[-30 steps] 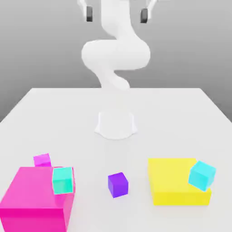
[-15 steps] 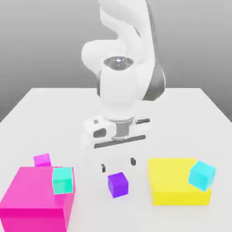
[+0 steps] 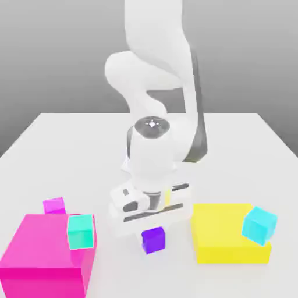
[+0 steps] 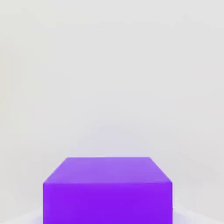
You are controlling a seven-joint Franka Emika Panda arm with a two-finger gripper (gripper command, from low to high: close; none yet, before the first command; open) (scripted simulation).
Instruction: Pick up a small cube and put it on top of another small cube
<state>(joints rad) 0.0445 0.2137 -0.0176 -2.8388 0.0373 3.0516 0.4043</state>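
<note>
A small purple cube (image 3: pixel 153 240) rests on the white table (image 3: pixel 64 151) near its front edge, between two large blocks. My gripper (image 3: pixel 153 231) has come straight down on it; the white hand covers the cube's top, and the gripper is shut on the cube. The hand view looks at the purple cube (image 4: pixel 107 190) from very close, with the table behind it. Other small cubes: a magenta one (image 3: pixel 54 205) on the table, a teal one (image 3: pixel 80 231) and a cyan one (image 3: pixel 259 225).
A large magenta block (image 3: pixel 41 262) at the exterior view's left carries the teal cube at its corner. A large yellow block (image 3: pixel 224 233) at the right carries the tilted cyan cube at its edge. The arm's base stands behind at mid-table.
The arm swung down from high above the table and lowered the hand onto the purple cube. The gripper went from open to shut. The other cubes stayed put.
</note>
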